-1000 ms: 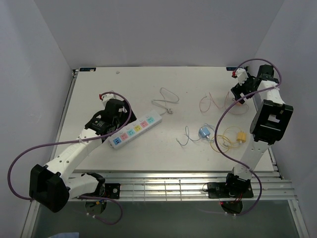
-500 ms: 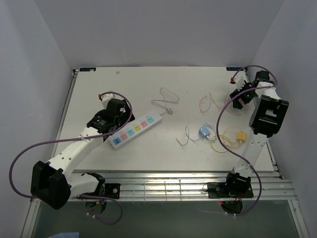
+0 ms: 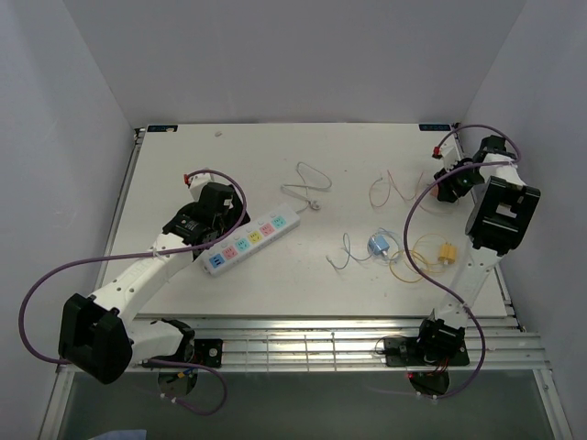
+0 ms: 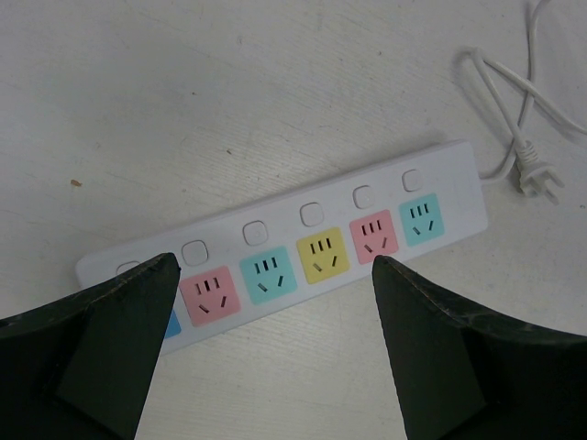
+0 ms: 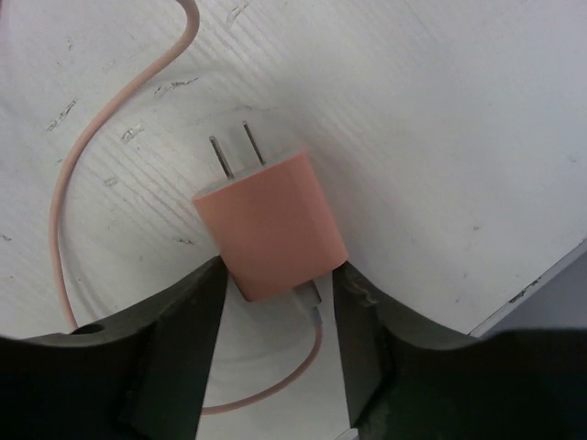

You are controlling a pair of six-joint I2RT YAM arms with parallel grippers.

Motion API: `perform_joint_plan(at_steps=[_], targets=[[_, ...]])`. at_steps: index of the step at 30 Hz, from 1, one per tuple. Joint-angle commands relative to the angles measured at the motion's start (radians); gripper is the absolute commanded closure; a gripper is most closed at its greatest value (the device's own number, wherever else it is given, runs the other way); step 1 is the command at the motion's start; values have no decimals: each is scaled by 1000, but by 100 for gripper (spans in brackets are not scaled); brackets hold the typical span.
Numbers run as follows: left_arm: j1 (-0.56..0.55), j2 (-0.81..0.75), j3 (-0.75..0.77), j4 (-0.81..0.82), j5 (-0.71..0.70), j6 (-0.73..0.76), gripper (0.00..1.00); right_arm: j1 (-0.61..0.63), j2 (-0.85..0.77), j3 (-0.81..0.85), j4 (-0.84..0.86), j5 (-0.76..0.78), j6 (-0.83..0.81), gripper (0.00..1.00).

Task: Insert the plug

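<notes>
Showing the white table from above, the top view is placing every item against the multi-colour power strip, which is lying diagonally left of centre.

- **Left gripper**: it is hovering directly over the power strip's near end, jaws spread as wide as they go and holding nothing.
- **Right gripper**: it is working well apart from the power strip, beyond its far end near the table's right edge. Its jaws are standing partway apart, bracketing the pink plug, which is lying flat on the table. The fingers are sitting right against the plug's two sides. Whether they are pressing on it yet cannot be told.
- **Handling (judged):** the plug is probably light and rigid, with a smooth plastic shell that may slip under a weak pinch. The best hold is likely across the flat sides of the body, behind the two metal prongs, which are thin and should be kept clear. The soft pink cable is likely to drag and twist the plug in transit.
- **Views compared:**
  - The top view alone is showing how far the plug is lying from the power strip, but the right wrist is hiding the plug there.
  - The right wrist view alone is showing the prongs and how the plug is lying.
  - The left wrist view alone is clearly showing the coloured sockets' slots and the switch buttons.
</notes>
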Motion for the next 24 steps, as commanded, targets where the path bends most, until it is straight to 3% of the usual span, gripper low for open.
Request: perform_joint_plan(at_steps=[1,14,21,24], targets=[[5,-7,19,9,-15,9,2,-14,-48,-13,-41,-56,-28,47],[5,-82,-19,10,11,-4,2,-14,-135,-24,-27,-211,0,83],[5,-116,-37,18,63,-9,2,-14,-249,-84,6,-306,32,86],[5,-118,-28,49,148,22,2,-11,-319,-107,32,-363,59,86]])
